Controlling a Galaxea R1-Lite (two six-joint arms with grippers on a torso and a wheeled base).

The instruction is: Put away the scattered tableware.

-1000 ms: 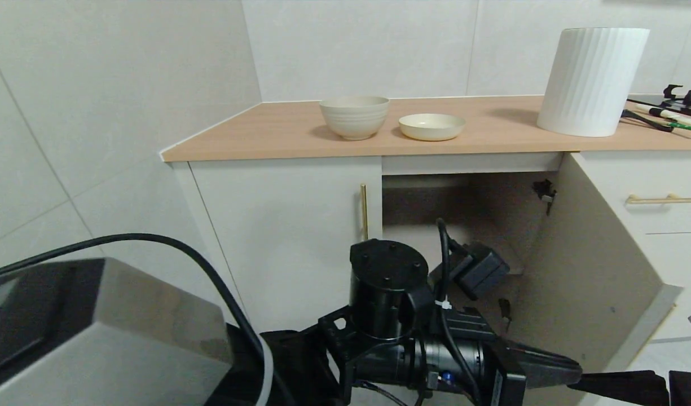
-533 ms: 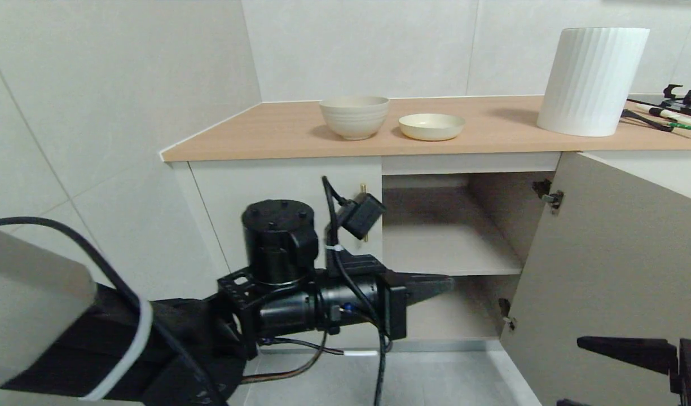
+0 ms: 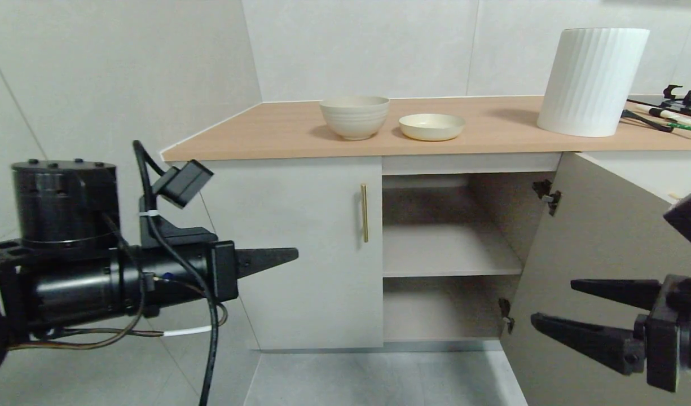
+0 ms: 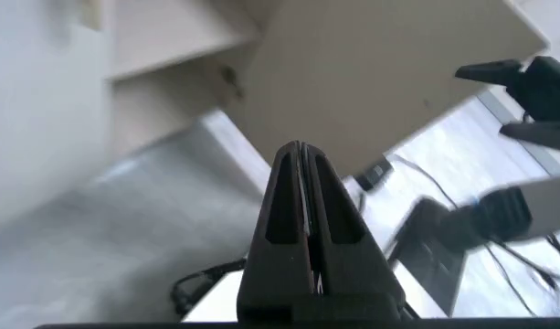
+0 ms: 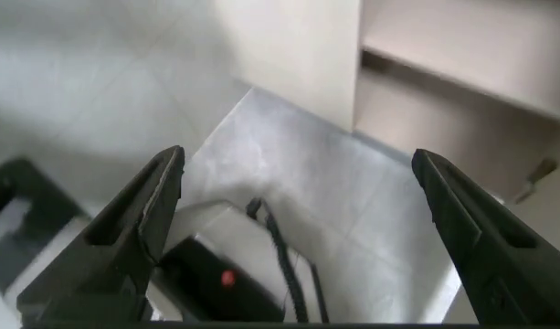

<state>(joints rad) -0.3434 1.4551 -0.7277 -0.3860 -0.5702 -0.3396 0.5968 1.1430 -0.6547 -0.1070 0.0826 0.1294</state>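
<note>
1. The bowl (image 3: 354, 117) is parked on the counter (image 3: 492, 135), a little back from its front edge and closer to the left corner than the right. The shallow dish (image 3: 431, 126) is set just beside it on the right-hand side, with a sliver of gap between them.
2. Both pieces are probably rigid, with a smooth glazed-looking finish, so no give should be expected, and some slipperiness should be. Chipping is likely if either gets knocked on the counter edge. The bowl is guessed to be the heavier one, though neither looks like much of a load.
3. For the bowl, a rim pinch is suggested, with one finger inside and one outside. The ribbed outer wall should offer a bit of bite.
4. The dish is trickier. Its wall is low and flared, so the rim nearest the front edge would have to be taken from above, and a shallow pinch could slide off.
5. The left tool (image 3: 266, 260) is pressed fully together with nothing in it. It is held level in front of the closed cabinet door (image 3: 300, 248), well below the counter.
6. The right tool (image 3: 554, 301) is spread wide and empty. It is held low by the swung-open door (image 3: 593, 237), pointing across toward the cabinet's inner shelf (image 3: 447, 254), probably where the tableware is meant to go.
</note>
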